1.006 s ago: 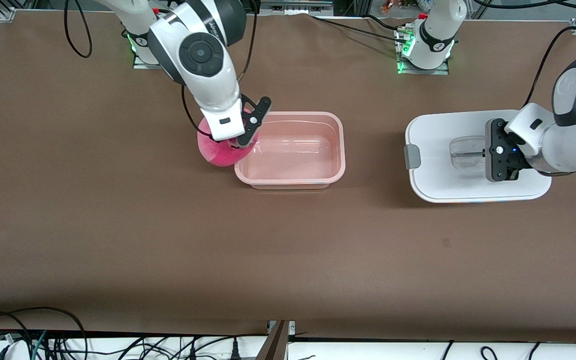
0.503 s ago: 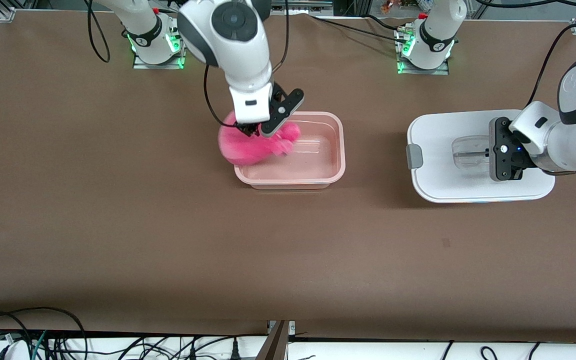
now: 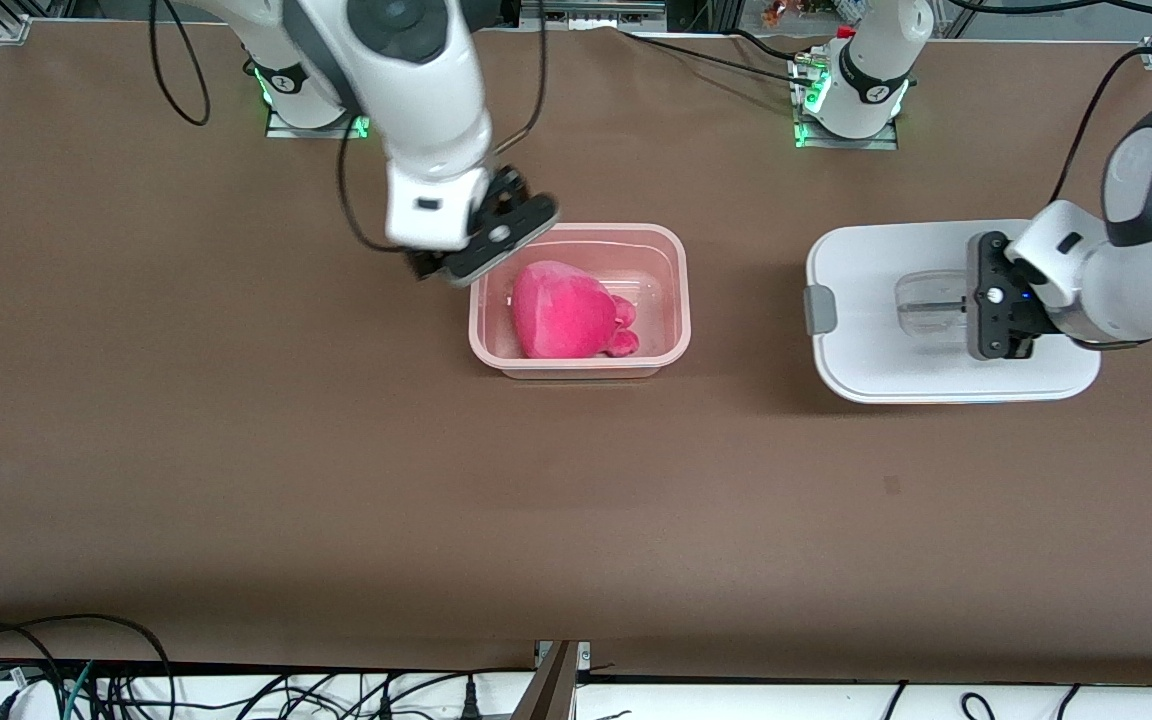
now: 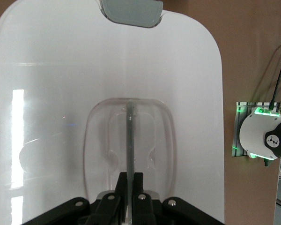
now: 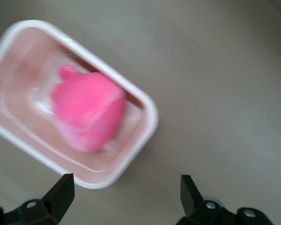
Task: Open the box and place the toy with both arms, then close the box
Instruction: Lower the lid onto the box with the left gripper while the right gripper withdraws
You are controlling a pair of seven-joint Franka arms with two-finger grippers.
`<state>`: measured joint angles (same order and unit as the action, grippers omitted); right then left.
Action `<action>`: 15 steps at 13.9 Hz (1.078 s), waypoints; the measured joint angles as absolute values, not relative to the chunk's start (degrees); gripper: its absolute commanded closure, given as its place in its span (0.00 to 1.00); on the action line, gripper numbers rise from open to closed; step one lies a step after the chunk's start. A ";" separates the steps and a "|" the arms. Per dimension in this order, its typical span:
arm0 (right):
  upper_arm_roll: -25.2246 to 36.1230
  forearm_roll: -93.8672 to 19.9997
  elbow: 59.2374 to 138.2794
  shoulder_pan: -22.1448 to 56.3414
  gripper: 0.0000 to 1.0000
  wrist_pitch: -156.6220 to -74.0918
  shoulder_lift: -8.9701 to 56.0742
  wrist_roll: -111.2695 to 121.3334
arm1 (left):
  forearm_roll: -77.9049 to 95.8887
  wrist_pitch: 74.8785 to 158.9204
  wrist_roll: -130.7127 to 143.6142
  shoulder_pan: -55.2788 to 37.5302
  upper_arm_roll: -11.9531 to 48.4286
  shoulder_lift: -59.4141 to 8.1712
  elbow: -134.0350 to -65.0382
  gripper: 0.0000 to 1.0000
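toy (image 3: 566, 312) in box (image 3: 678, 300), eyes hidden | right claw (image 5: 126, 197) wide, empty | left claw (image 4: 129, 206) clamps lid handle (image 4: 129, 140)

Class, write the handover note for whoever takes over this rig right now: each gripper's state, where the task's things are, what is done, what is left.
Right gripper: open, empty, over the box's rim at the right arm's end.
Left gripper: shut on the lid's handle.
Toy: lying in the open box.
Lid: held up off the table, toward the left arm's end.
Done: box opened, toy placed.
Left: carry the lid over and close the box.
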<state>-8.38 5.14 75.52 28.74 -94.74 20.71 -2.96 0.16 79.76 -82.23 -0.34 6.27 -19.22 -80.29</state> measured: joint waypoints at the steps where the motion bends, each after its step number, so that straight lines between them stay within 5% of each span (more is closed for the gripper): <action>1: -4.80 5.13 75.51 28.54 0.00 -93.74 20.15 -2.95 | 1.93 79.76 -81.13 -1.91 6.73 -19.24 -80.29 1.00; 9: 20.79 -3.09 75.64 26.77 0.00 -91.51 19.17 -2.89 | 12.21 88.31 -60.57 -21.71 7.93 -25.34 -80.36 1.00; 12: 21.63 -3.62 75.94 22.39 0.00 -90.55 19.24 -2.89 | 12.22 95.93 -53.49 -30.40 7.90 -28.88 -80.34 1.00; 15: 15.44 -3.74 77.00 14.54 0.00 -89.42 19.12 -3.04 | 12.07 101.03 -50.46 -33.75 7.53 -30.92 -80.33 1.00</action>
<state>15.44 -3.74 77.00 14.54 -89.42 19.12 -3.04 12.07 101.03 -50.46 -33.75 7.53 -30.92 -80.33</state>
